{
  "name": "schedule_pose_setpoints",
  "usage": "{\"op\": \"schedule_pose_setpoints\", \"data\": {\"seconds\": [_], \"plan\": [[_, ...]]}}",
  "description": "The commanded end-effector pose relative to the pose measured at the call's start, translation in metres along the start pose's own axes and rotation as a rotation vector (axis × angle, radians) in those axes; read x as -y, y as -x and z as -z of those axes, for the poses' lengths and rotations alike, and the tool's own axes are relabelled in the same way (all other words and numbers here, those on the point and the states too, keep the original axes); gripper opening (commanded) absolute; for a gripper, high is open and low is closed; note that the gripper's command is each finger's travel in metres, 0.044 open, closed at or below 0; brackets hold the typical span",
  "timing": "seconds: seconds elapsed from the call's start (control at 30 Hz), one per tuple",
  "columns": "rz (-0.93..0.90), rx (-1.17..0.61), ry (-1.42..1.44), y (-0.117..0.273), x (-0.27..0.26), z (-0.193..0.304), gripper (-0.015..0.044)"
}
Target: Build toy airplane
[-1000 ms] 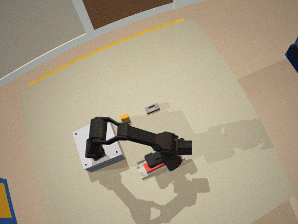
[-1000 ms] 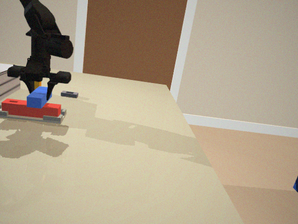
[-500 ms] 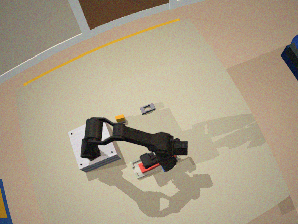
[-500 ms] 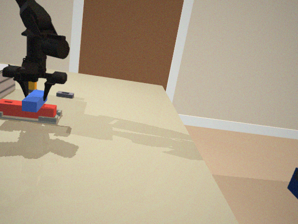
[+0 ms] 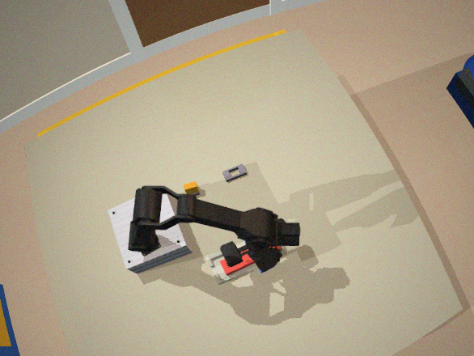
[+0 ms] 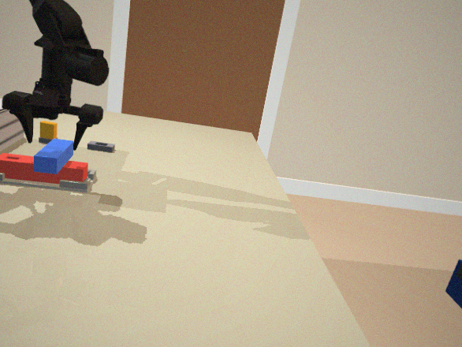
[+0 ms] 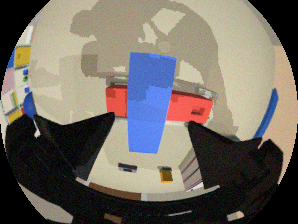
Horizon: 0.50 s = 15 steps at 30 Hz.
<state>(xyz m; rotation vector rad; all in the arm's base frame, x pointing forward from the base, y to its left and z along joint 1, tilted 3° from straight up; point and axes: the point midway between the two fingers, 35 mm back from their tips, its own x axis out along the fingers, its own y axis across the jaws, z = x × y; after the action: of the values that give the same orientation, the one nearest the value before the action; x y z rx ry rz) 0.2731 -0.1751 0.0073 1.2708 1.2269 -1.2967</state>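
The red fuselage [image 5: 236,264] [image 6: 75,171] [image 7: 117,102] lies lengthwise in the grey cradle [image 6: 75,185] and looks level. The blue wing [image 6: 55,155] [image 7: 150,105] lies crosswise on top of the fuselage. Its tab and the socket under it are hidden. The tail socket [image 6: 13,158] [image 7: 197,111] is an empty slot in the fuselage top. The orange tail fin [image 5: 191,187] [image 6: 48,130] [image 7: 166,176] stands in a small dark holder near the arm's base. My gripper [image 5: 247,258] [image 6: 52,145] [image 7: 152,120] is open wide and empty, with its fingertips just above the wing, one to either side.
A grey holder with a rectangular opening [image 5: 227,175] [image 6: 108,149] lies beyond the cradle, beside the tail fin's holder. The arm's white base block [image 5: 121,235] stands to the left of the cradle in the top view. A yellow strip [image 5: 162,74] runs along the table's far edge.
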Motion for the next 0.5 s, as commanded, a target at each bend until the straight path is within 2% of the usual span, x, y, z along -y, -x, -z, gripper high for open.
{"op": "schedule_pose_setpoints", "data": {"seconds": [0.0,0.07,0.3,0.47], "plan": [[-0.036,0.020,-0.002,0.055,-0.004,-0.002,0.0440],[-0.036,0.021,-0.003,0.066,-0.002,-0.001,0.0440],[-0.036,0.021,0.014,0.067,-0.006,-0.003,0.0440],[-0.031,0.029,0.447,0.068,-0.006,-0.003,0.0440]]}}
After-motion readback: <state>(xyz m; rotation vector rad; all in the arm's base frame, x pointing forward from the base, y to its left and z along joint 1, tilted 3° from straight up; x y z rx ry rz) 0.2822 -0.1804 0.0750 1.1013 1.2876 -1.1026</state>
